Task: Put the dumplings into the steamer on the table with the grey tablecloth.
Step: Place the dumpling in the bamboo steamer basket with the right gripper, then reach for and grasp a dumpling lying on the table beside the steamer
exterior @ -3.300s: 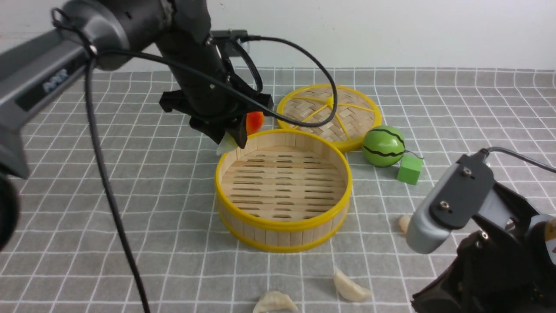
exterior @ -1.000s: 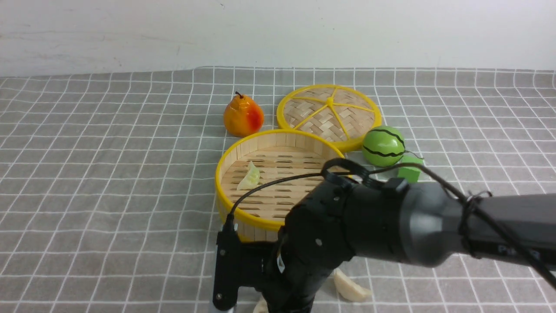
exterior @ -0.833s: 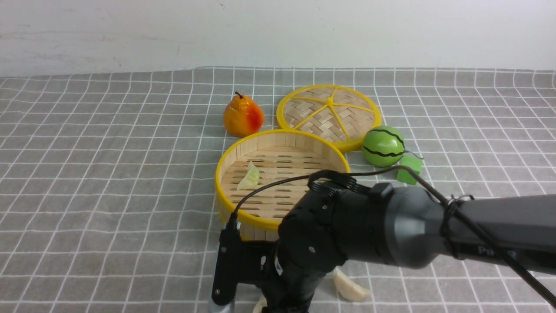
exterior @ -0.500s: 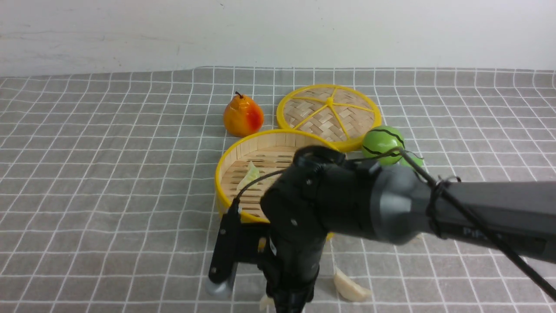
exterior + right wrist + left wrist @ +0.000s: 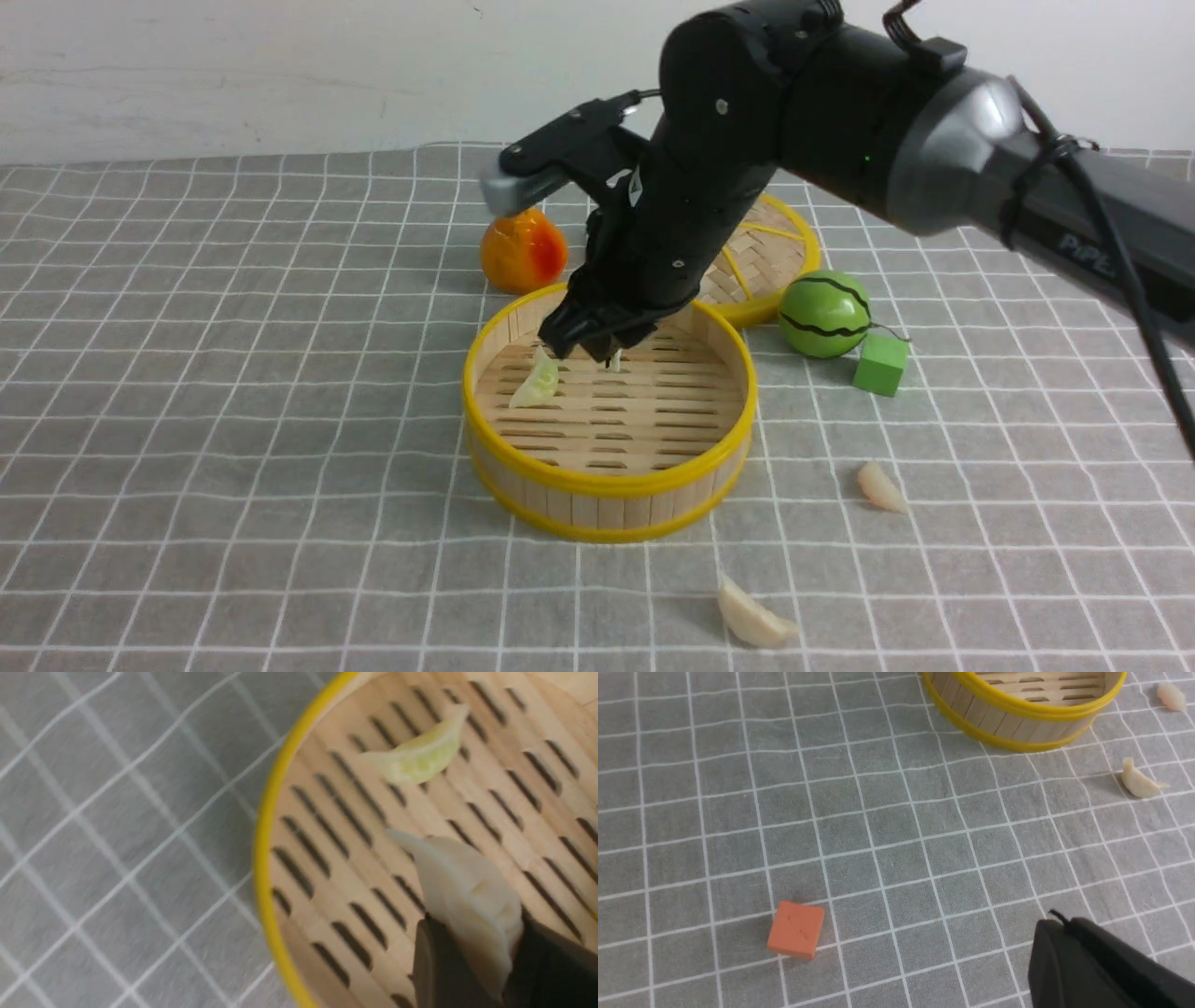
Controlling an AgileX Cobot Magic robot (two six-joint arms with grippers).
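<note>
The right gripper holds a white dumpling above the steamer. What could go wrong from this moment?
1. The right gripper seems to pinch the white dumpling by one end only, so it may slip out early, or cling to a finger on release.
2. It hangs close to the greenish dumpling lying in the steamer. Going lower there could knock or squash that one.

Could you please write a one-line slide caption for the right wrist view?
Right pincer holding a white dumpling above the steamer, with a greenish dumpling lying inside.
</note>
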